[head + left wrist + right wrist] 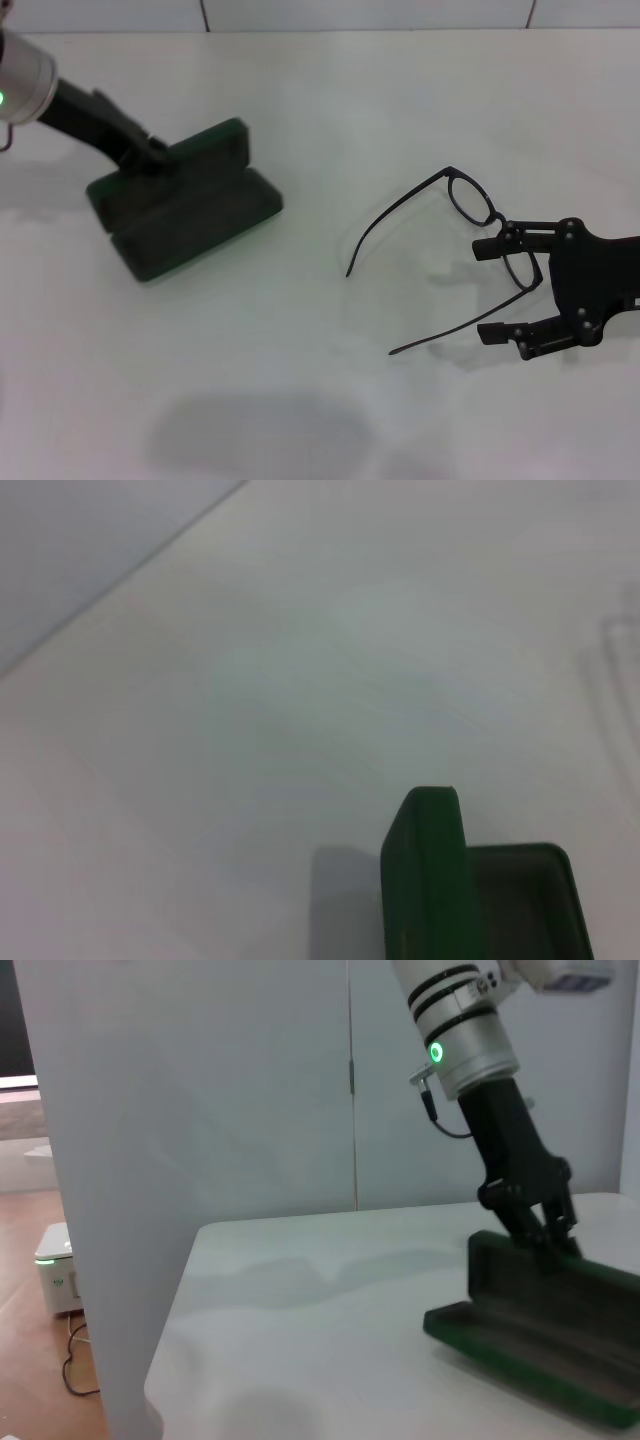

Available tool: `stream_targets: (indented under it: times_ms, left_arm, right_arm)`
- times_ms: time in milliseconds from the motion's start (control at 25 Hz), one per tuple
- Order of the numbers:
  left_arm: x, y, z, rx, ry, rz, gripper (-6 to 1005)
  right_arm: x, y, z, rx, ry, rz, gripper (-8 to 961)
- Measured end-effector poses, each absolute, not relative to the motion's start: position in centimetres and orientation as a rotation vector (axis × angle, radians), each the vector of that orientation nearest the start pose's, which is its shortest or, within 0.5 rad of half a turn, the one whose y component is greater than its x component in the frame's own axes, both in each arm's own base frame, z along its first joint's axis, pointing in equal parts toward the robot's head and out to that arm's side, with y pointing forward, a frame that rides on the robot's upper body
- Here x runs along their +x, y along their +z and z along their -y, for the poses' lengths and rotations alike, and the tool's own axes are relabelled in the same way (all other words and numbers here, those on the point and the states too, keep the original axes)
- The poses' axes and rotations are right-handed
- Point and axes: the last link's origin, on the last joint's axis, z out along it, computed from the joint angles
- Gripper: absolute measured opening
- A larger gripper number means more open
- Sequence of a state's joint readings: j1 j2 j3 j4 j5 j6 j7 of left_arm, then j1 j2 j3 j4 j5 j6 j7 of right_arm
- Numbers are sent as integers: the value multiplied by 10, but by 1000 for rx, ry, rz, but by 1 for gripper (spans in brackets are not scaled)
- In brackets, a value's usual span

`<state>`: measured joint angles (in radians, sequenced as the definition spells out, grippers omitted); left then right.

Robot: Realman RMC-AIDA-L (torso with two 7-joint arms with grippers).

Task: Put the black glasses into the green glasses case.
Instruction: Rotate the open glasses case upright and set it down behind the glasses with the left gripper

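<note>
Right gripper (508, 292): jaws wide, above glasses (470, 197) front on tabletop (320, 400). Left gripper (150, 150): jaws pinching lid of open case (185, 210), close together. Risk: thin frame slipping as jaws close, temples snagging.

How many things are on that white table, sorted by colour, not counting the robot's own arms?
Black: 1, the black glasses, by the right gripper.
Green: 1, the green glasses case, lying open, the left gripper at its lid.
Total: 2
</note>
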<state>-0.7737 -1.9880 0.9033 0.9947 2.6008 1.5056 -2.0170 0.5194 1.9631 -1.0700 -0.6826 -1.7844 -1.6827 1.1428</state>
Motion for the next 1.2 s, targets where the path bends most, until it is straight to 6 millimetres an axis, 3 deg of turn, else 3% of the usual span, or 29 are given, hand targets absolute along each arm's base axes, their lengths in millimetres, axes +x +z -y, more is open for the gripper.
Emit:
stream_targets:
  times_ms: [200,480,720,1200]
  left_arm:
    - [-191,50,-417,-2729,264,489,220]
    - [-158,6,-426,-2752,321,200,213]
    - [-147,-18,-424,-2804,335,135,213]
    - [-145,-23,-421,-2832,311,97,222]
  right_arm:
    - [239,8,-314,-3013,657,-23,876]
    - [238,6,-312,-3020,665,-25,876]
    - [239,5,-312,-3021,666,-28,876]
    - [239,4,-310,-3025,668,-31,876]
